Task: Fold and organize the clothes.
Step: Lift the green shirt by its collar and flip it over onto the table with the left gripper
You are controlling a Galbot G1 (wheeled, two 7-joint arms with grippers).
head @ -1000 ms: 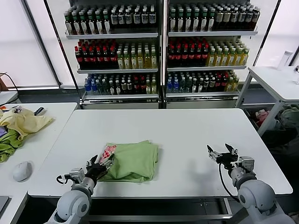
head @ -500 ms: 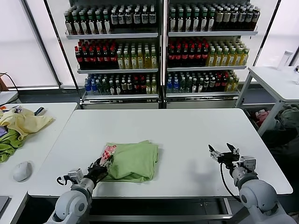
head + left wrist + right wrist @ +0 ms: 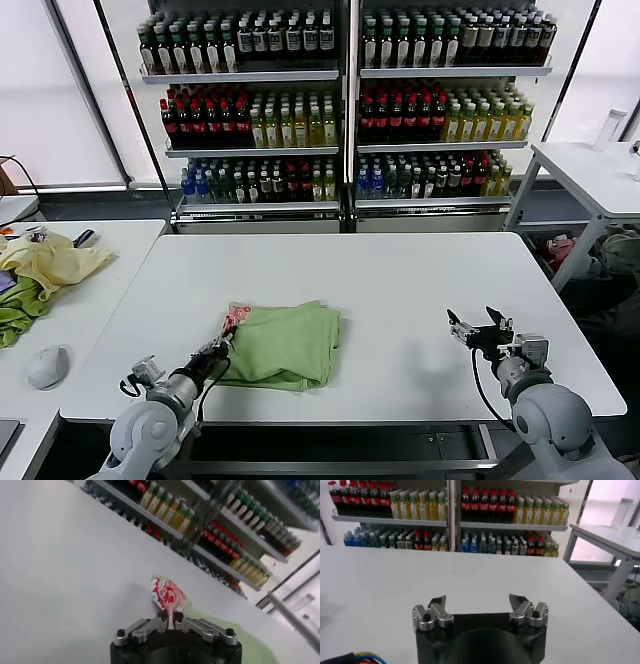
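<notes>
The light green shirt lies folded on the white table, left of centre near the front edge, with its red-and-white print showing at the left corner. My left gripper is shut on that printed edge of the shirt; in the left wrist view the red-and-white fabric runs down between the closed fingers of the left gripper. My right gripper stands open over bare table at the front right, apart from the shirt, with nothing between its fingers.
A side table on the left carries a pale yellow garment, a darker green cloth and a mouse. Shelves of bottles stand behind the table. Another white table is at the right.
My left gripper has closed from open onto the shirt's printed left edge. The right arm has barely moved.
</notes>
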